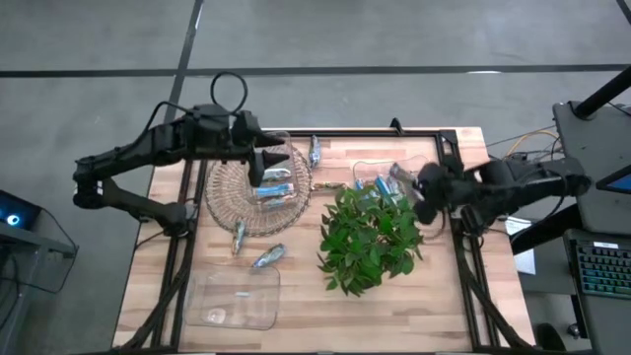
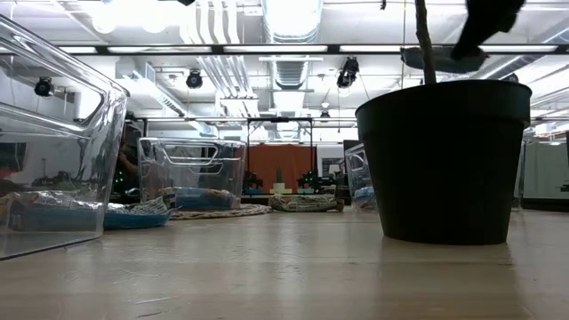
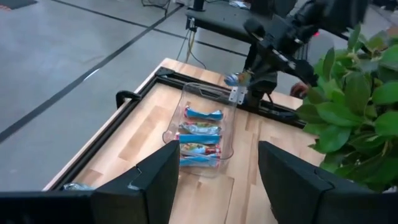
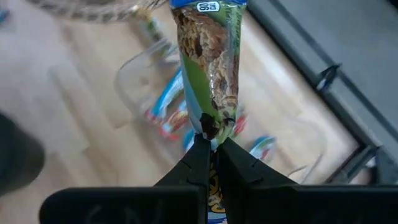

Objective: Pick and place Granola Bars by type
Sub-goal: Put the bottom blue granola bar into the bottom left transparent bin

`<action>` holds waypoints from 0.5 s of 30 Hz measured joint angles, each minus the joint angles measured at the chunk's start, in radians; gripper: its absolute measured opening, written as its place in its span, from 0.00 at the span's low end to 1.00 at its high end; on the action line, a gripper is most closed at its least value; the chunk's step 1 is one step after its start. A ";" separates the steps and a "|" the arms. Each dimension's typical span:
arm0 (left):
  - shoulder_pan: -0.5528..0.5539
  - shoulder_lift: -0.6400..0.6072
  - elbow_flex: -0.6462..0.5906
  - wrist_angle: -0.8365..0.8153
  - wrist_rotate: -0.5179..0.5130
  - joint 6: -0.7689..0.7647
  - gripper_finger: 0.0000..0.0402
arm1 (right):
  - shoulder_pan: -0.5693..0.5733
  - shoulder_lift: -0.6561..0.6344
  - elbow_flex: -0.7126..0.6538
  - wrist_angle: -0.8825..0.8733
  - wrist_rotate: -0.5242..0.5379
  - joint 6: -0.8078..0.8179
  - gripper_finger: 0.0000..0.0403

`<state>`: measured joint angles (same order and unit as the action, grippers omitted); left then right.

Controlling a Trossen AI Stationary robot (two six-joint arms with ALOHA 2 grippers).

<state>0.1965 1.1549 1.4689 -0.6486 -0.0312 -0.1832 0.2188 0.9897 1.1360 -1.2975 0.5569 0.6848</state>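
Robotics lab: exposed ceiling ducts, concrete floor, keyboard.

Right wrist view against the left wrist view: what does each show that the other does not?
Only the right wrist view shows the right gripper shut on a green-wrapped granola bar, seen close up. Only the left wrist view shows the left gripper open and empty and the plant's leaves. Both show the clear bin holding blue-wrapped bars; in the right wrist view it lies blurred beneath the held bar.
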 joint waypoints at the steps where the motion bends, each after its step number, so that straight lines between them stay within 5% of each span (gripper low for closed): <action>1: 0.009 0.000 0.000 0.005 0.013 0.000 0.50 | -0.038 0.000 0.012 0.004 -0.003 -0.036 0.02; 15: 0.031 0.000 0.010 0.008 0.058 0.039 0.50 | -0.446 0.041 0.051 0.245 -0.158 -0.462 0.02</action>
<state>0.2279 1.1549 1.4792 -0.6403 0.0273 -0.1437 -0.2272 1.0308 1.1866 -1.0522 0.3985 0.2224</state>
